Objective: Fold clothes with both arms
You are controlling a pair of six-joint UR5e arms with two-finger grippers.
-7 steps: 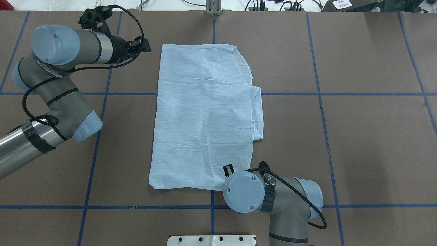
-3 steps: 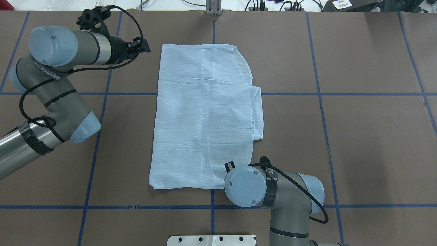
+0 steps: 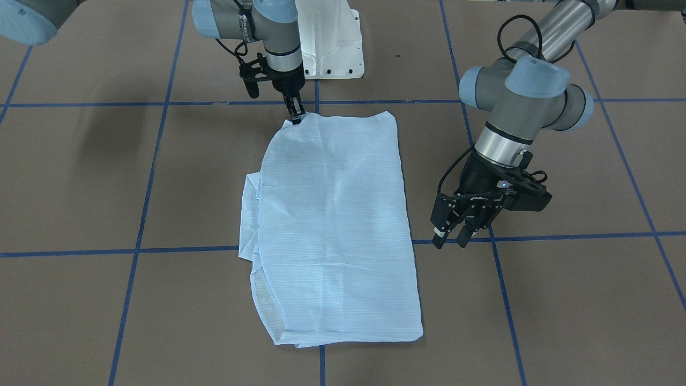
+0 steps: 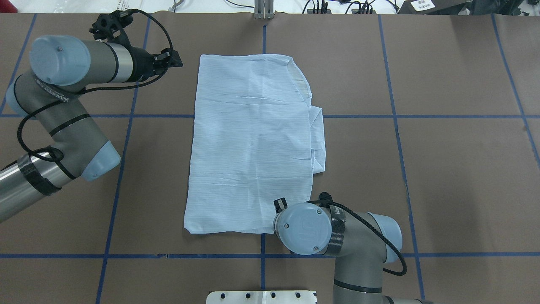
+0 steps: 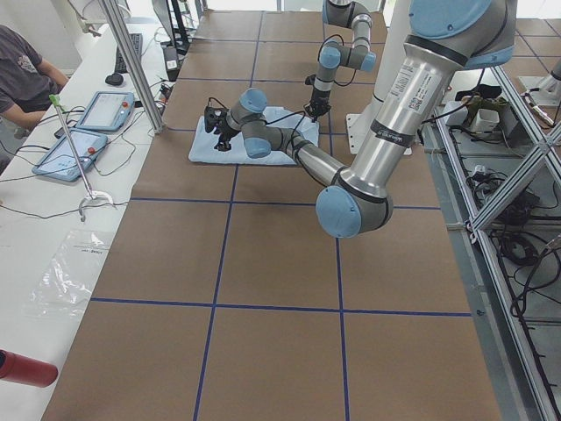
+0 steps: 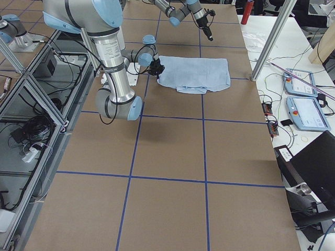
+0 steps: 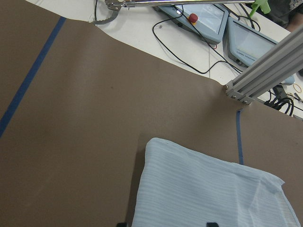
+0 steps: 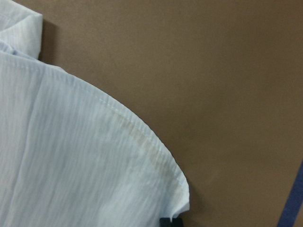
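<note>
The shirt [image 4: 253, 143] lies folded flat in the middle of the worktop [image 4: 443, 169], and we see no change in its outline since a second ago. At its near right corner, by the robot's base, the right gripper [image 3: 296, 118] has its fingers pinching the hem. The right arm [image 4: 301, 230] has crept slightly farther over the cloth. The left gripper [image 3: 453, 236] hovers just off the shirt's far left corner, fingers spread and touching nothing. The left arm [image 4: 63, 63] has drawn back a little to the left. Past the worktop's far edge lie two tablets [image 7: 203, 16].
</note>
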